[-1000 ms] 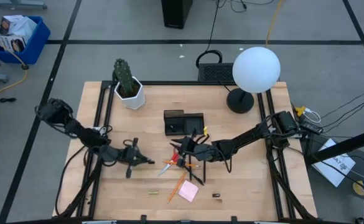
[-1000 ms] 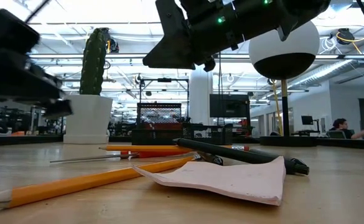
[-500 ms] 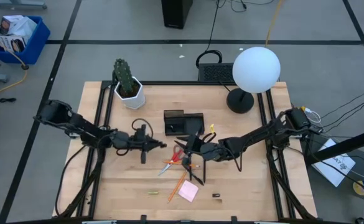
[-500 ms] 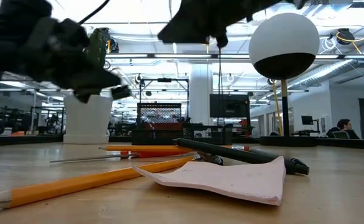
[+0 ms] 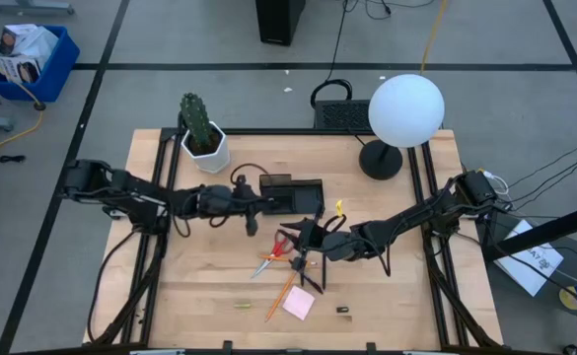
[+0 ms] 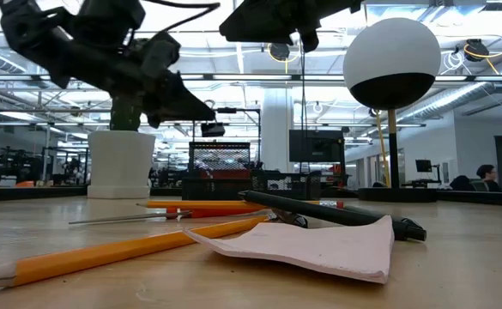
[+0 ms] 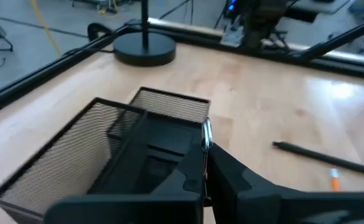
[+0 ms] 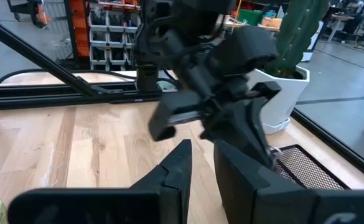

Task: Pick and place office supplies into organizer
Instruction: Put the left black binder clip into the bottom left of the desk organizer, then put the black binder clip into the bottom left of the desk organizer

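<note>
Metal glints between my left pincer (image 7: 205,163)'s closed tips: a small clip (image 7: 205,134), light and slippery, over the mesh organizer (image 5: 290,193) at twelve o'clock. Right pincer (image 5: 308,240) hovers nearby, grip unclear; scissors (image 5: 271,258) await.

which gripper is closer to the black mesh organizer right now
Left. The left gripper is at the organizer, by its left edge, holding a small clip over it. The right gripper hovers apart, over the scissors.
</note>
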{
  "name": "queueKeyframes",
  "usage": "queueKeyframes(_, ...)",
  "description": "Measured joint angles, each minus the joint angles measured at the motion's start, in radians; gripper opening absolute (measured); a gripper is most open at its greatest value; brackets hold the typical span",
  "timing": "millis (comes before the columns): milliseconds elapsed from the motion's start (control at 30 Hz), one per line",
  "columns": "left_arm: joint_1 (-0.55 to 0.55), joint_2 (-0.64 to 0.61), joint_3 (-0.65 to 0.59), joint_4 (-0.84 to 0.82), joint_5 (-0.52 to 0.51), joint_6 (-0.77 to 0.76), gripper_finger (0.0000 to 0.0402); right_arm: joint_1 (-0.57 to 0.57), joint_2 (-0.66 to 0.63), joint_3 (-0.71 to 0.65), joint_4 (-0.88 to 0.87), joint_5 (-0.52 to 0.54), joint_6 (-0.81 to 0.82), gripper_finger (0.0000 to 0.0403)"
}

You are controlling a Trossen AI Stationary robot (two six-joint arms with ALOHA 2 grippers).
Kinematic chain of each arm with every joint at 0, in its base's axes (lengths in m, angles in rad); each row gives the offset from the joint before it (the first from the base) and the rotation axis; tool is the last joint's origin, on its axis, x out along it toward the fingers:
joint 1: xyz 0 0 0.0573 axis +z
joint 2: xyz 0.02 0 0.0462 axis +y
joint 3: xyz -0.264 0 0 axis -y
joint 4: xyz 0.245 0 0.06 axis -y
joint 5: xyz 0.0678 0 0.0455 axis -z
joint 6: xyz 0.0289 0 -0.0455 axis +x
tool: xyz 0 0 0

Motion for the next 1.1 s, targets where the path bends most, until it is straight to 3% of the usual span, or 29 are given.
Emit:
queueKeyframes(267, 0.105, 0.000, 0.004, -0.060, 0.059, 0.000, 0.0032, 0.000, 0.000, 0.000, 0.003, 0.000, 0.000, 0.0061)
queueKeyframes(433, 0.153, 0.000, 0.004, -0.063, 0.152, -0.040, 0.0034, 0.000, 0.000, 0.000, 0.005, 0.000, 0.000, 0.0061)
queueKeyframes(1100, 0.107, 0.000, 0.003, -0.088, 0.153, -0.110, 0.0035, -0.002, 0.002, 0.000, 0.023, -0.008, 0.000, 0.0061)
